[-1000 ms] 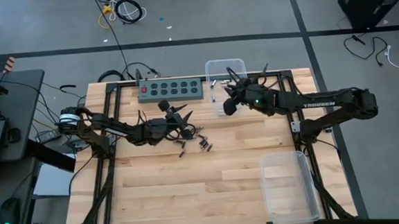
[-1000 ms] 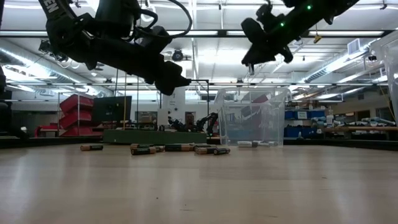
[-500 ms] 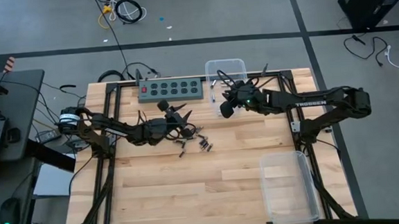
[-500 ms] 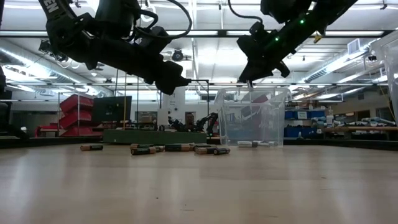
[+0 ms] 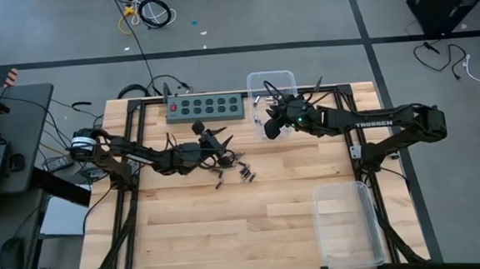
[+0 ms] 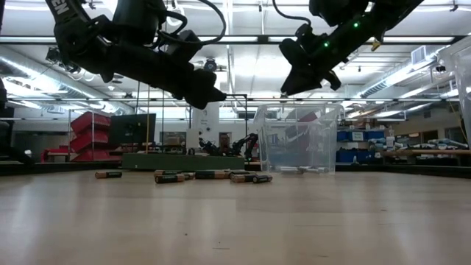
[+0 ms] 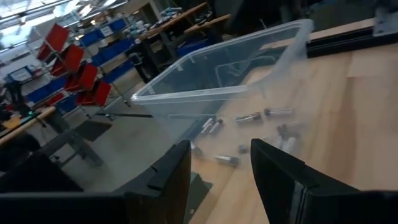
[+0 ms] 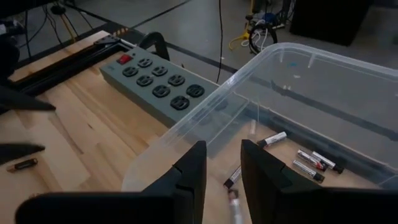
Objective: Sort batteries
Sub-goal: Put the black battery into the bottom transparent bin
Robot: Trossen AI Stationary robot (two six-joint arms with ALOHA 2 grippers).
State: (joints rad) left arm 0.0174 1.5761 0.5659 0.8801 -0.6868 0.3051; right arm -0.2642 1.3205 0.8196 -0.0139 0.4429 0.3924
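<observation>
From above: right gripper [image 5: 266, 123] parted and empty over the near rim of the clear bin [image 5: 271, 77]; left gripper [image 5: 221, 146] hovering open just beside loose batteries [image 5: 241, 171] (on the wood). Right wrist: several more batteries [image 8: 309, 162] lying inside the bin, just beyond the fingers [image 8: 186, 171].

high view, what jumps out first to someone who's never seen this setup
The two dark arms meet over the far half of the wooden table: the right gripper hangs open at the rim of a clear bin that already holds several batteries. The left gripper hovers open above a loose scatter of batteries near the table's middle, in front of a green power strip.
</observation>
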